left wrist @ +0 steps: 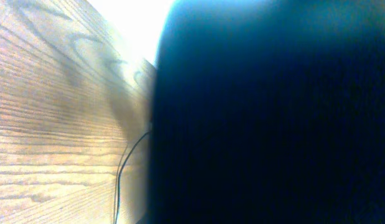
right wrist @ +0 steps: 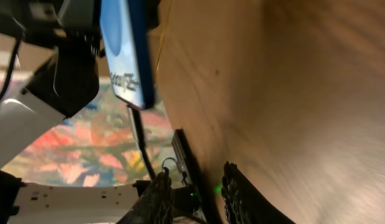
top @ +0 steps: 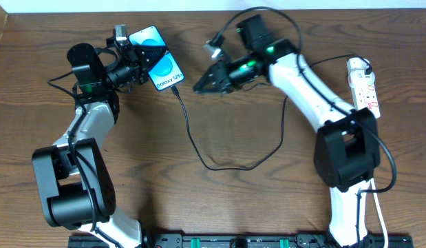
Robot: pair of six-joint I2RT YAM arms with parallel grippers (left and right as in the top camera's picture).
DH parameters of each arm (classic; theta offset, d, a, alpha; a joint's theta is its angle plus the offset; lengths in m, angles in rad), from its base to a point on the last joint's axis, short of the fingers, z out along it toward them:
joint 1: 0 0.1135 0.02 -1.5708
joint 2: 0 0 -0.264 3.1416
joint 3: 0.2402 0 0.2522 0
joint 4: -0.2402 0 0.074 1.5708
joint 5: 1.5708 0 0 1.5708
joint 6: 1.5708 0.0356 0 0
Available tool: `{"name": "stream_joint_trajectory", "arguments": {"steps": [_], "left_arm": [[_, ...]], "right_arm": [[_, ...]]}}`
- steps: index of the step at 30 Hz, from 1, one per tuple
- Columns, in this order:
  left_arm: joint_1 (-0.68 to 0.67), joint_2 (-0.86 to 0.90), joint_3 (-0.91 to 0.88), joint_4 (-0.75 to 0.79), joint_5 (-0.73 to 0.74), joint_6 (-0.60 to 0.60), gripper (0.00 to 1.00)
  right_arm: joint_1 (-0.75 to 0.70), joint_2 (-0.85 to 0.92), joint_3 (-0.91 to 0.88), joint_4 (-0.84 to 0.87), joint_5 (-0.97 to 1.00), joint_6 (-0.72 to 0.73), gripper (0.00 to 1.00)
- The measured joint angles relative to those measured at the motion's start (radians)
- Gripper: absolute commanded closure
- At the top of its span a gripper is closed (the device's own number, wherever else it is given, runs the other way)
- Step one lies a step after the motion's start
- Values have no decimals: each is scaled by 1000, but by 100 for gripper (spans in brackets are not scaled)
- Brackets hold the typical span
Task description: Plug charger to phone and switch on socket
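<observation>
I am gripping the phone (top: 157, 59) in my left end effector (top: 135, 60), which is closed on it and appears to be holding it tilted clear of the table (top: 254, 207). In my left wrist view the phone is filling most of the picture as a dark blue blur.

The charger (top: 199, 148) is running from the phone's lower short edge and looping over the table to the right of the phone. From my right wrist, its tip is meeting that edge. I am judging it seated, though I cannot be sure at this angle.

My right end effector (top: 199, 86) is hovering just to the right of the phone. Its fingertips (right wrist: 160, 198) are standing parted with nothing between them, and they are pointing toward the phone's lower end.

The socket (top: 365, 86) is lying well to the right of the phone, far beyond my right end effector. Its long axis is running across the line that leads from the phone to it. Its red switches are showing too small for me to tell how they are set.

So the coming move is turning on one relation. The socket is lying on the opposite side of my right end effector from the phone, behind where those fingertips are aiming. My right arm is much the nearer one, and my left is occupied with the phone. I am judging that the right must swing away from the phone and come at the switches across the strip's narrow width.
</observation>
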Motion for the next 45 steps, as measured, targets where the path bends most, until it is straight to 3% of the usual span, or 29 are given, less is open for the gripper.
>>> {"name": "stream_joint_trajectory", "arguments": {"steps": [3,10,19,27,45], "left_arm": [[1,0,0,-74,11,33,93],[-42,0,-2,-474,-5,269,93],[-185,2,-2,-743,-129,557,93],[-291,100,-2,-752,-173,652,92],[-323,172,-2,-755,-325,673,92]], "right_arm": [[-55,0,0,-48,18,-35,71],[-150,0,0,-164,175,-84,70],[-170,0,0,-270,402,-137,67],[-170,0,0,-294,513,-163,67],[-170,0,0,-327,571,-186,67]]}}
